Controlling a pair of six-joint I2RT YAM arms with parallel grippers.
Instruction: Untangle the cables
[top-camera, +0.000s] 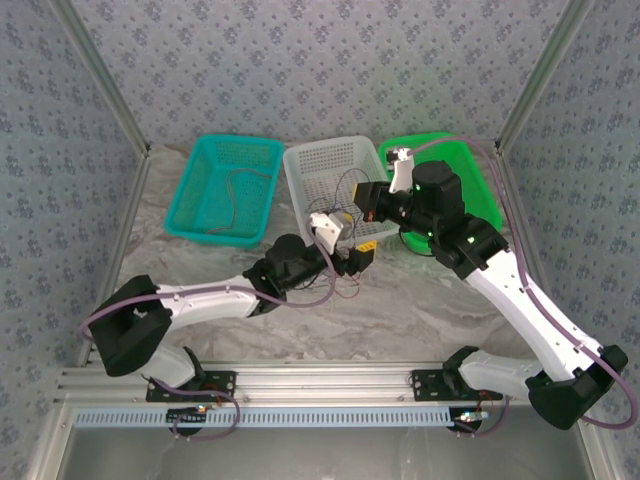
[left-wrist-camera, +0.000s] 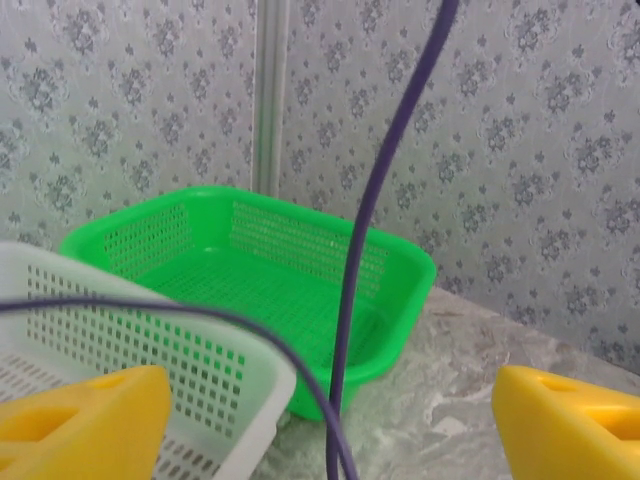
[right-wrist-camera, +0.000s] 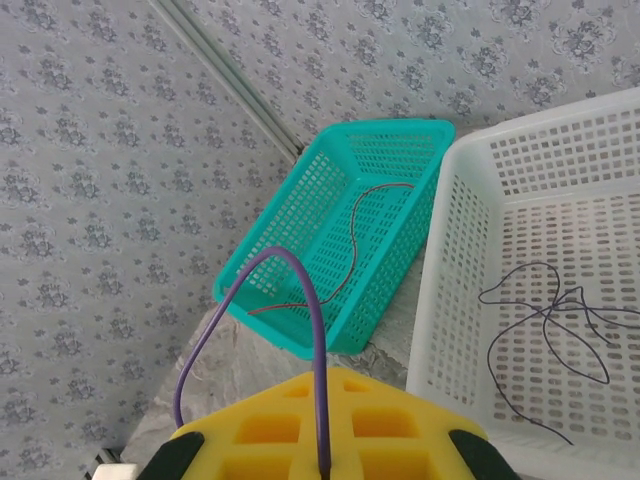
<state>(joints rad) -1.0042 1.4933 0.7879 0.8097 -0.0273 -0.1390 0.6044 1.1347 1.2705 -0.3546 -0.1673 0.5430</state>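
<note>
The left gripper (left-wrist-camera: 330, 415) has its blocky yellow fingertips (left-wrist-camera: 80, 420) spread wide apart. Its white arm lies low across the marbled table (left-wrist-camera: 470, 400), bent at the elbow and reaching toward the white basket's (right-wrist-camera: 435, 290) near edge. The right gripper (right-wrist-camera: 320, 440) is closed, and it most likely pinches a thin purple cable. Its arm rises from the near right and its wrist turns left over that basket. A thin dark cable (right-wrist-camera: 545, 320) curls loosely on the basket's perforated plastic floor. A red cable (right-wrist-camera: 355, 235) snakes inside the teal mesh basket (right-wrist-camera: 300, 345). A green basket (left-wrist-camera: 300, 205) sits to the right.
</note>
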